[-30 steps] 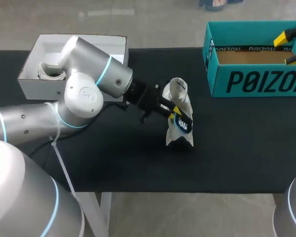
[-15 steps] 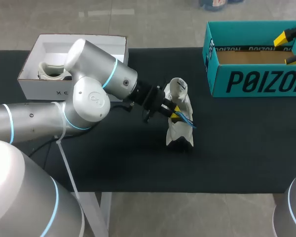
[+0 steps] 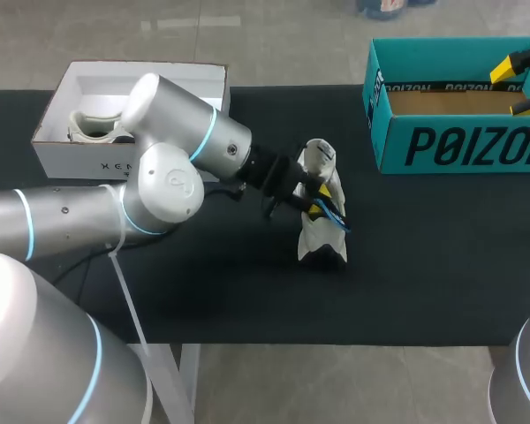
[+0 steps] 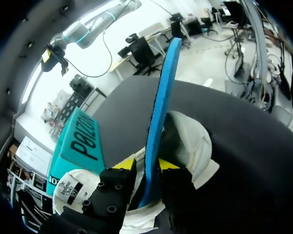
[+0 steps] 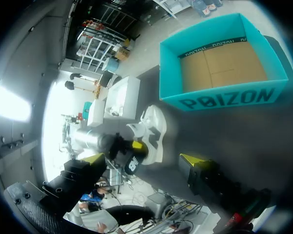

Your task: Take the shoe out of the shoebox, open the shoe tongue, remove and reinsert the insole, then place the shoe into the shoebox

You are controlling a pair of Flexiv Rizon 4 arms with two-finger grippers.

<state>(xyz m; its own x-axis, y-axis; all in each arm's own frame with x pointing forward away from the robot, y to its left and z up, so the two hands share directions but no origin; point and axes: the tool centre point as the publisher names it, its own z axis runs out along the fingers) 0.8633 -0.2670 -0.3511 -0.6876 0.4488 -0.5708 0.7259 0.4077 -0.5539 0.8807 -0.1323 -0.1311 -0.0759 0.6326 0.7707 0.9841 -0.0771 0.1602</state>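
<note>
A white shoe (image 3: 321,231) lies sole down in the middle of the black table (image 3: 424,265). Its blue insole (image 3: 332,215) sticks out of the opening, edge-on. My left gripper (image 3: 312,200) is at the shoe's opening. In the left wrist view the insole (image 4: 161,107) rises between the fingers (image 4: 124,165), which stand slightly open beside it, above the shoe (image 4: 193,141). My right gripper (image 3: 523,81) hangs open over the teal shoebox (image 3: 459,146) at the far right, holding nothing. The right wrist view looks down on the shoebox (image 5: 224,100) and shoe (image 5: 154,127) past the right gripper (image 5: 141,160).
A white box (image 3: 203,84) with a white object (image 3: 93,125) inside sits at the table's far left, behind my left arm. The teal shoebox holds only a brown cardboard floor (image 5: 219,61).
My left gripper has moved a little closer to the shoe's opening. The insole has turned from face-on to edge-on, and the fingers have parted slightly. The right arm has kept still.
</note>
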